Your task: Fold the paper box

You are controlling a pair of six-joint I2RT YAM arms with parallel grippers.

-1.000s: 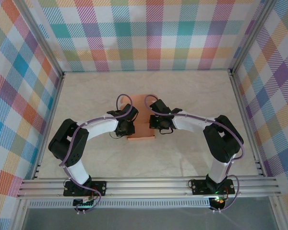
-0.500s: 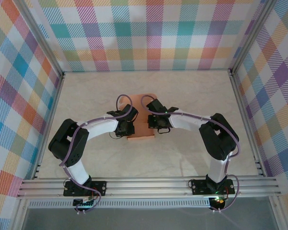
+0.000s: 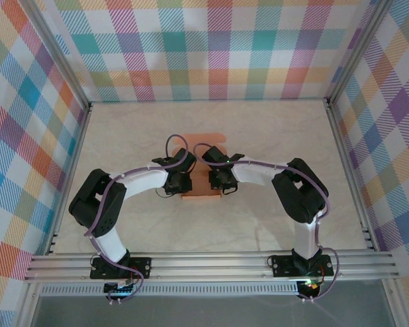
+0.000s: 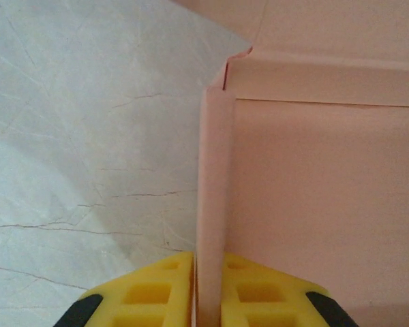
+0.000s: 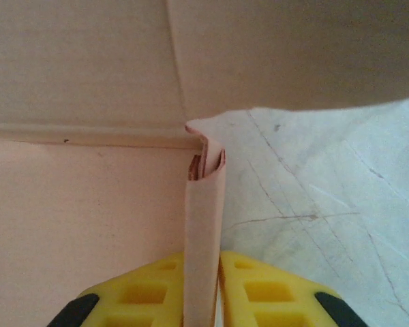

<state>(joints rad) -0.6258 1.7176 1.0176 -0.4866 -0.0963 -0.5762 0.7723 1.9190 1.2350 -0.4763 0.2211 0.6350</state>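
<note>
1. On the pale counter (image 3: 123, 136), between my two arms, lies the thin salmon-orange cardboard paper box (image 3: 202, 196).
2. My left pincer (image 4: 209, 289) is closed tight on the box's upright left wall.
3. My right pincer (image 5: 203, 289) grips its right wall likewise.
4. Side walls raised; end flaps remain, I judge.

Left pincer (image 3: 180, 182) and right pincer (image 3: 219, 180) hide most of the paper box (image 3: 202, 198).

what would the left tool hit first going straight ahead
Likely the paper box itself: the left tool is shut on its upright side wall, which ends ahead at the corner fold.
</note>
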